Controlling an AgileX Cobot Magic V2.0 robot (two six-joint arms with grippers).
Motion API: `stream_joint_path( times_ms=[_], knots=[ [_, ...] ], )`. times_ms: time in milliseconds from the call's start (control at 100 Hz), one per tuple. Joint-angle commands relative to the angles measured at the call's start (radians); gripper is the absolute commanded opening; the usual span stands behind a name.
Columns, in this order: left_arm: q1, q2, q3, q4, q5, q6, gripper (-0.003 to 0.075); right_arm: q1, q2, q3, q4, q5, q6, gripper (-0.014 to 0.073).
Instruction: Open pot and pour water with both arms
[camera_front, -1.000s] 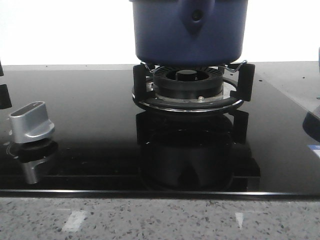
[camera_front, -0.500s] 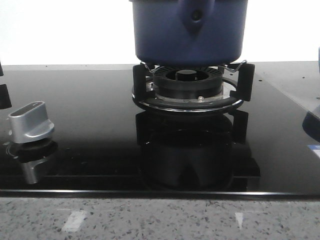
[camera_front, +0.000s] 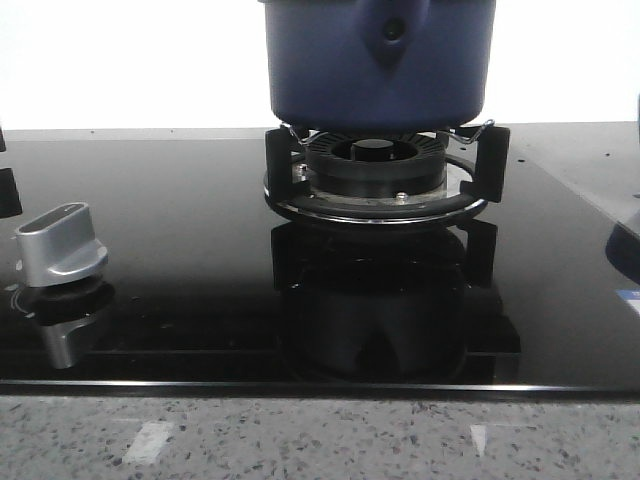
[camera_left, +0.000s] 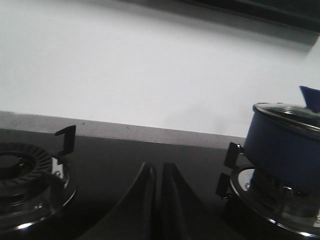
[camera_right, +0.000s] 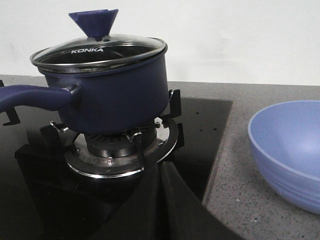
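Observation:
The dark blue pot (camera_front: 378, 70) stands on the burner ring (camera_front: 375, 185) at the back of the black glass hob, its handle bracket facing the camera. The right wrist view shows the pot (camera_right: 115, 90) with its glass lid (camera_right: 100, 50), a blue cone knob (camera_right: 94, 22) on top and a long handle (camera_right: 30, 95). The left wrist view shows the pot (camera_left: 285, 145) off to one side. My left gripper (camera_left: 159, 172) is shut and empty, held back out of the front view. My right gripper (camera_right: 161, 172) is shut and empty, held back from the pot's burner.
A lighter blue bowl (camera_right: 287, 150) sits on the speckled counter beside the hob. A silver control knob (camera_front: 62, 245) stands at the hob's front left. A second, bare burner (camera_left: 25, 175) shows in the left wrist view. A white wall is behind.

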Motion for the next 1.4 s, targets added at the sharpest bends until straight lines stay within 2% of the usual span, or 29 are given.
stream_joint_path(
  times_ms=[0, 30, 60, 100, 320, 630, 680, 900, 1390],
  knots=[
    [-0.003, 0.016, -0.013, 0.460, -0.089, -0.489, -0.0020, 0.000, 0.008, -0.024, 0.034, -0.033, -0.010, -0.0047],
    [-0.003, 0.016, -0.002, 0.589, -0.109, -0.638, -0.0020, 0.000, 0.008, -0.024, 0.034, -0.033, -0.010, -0.0047],
    [-0.003, 0.016, 0.009, 0.713, -0.129, -0.730, -0.0020, 0.000, 0.008, -0.024, 0.034, -0.033, -0.010, -0.0047],
    [-0.003, 0.016, 0.031, 0.786, -0.160, -0.805, -0.0020, 0.000, 0.008, -0.024, 0.034, -0.033, -0.010, -0.0047],
    [-0.001, -0.077, 0.135, 0.900, -0.138, -0.813, -0.0020, 0.000, 0.008, -0.024, 0.034, -0.033, -0.010, -0.0047],
    [0.127, -0.233, 0.276, 0.855, -0.148, -0.832, -0.0020, 0.000, 0.008, -0.024, 0.034, -0.033, -0.010, -0.0047],
    [0.136, -0.234, 0.274, 0.852, -0.113, -0.832, -0.0020, 0.000, 0.008, -0.024, 0.034, -0.035, -0.010, -0.0047],
    [0.137, -0.235, 0.274, 0.852, -0.067, -0.832, -0.0020, 0.000, 0.006, -0.024, 0.034, -0.033, -0.010, -0.0047],
    [0.137, -0.235, 0.274, 0.852, -0.067, -0.832, -0.0020, 0.000, 0.006, -0.024, 0.034, -0.033, -0.010, -0.0047]
  ],
)
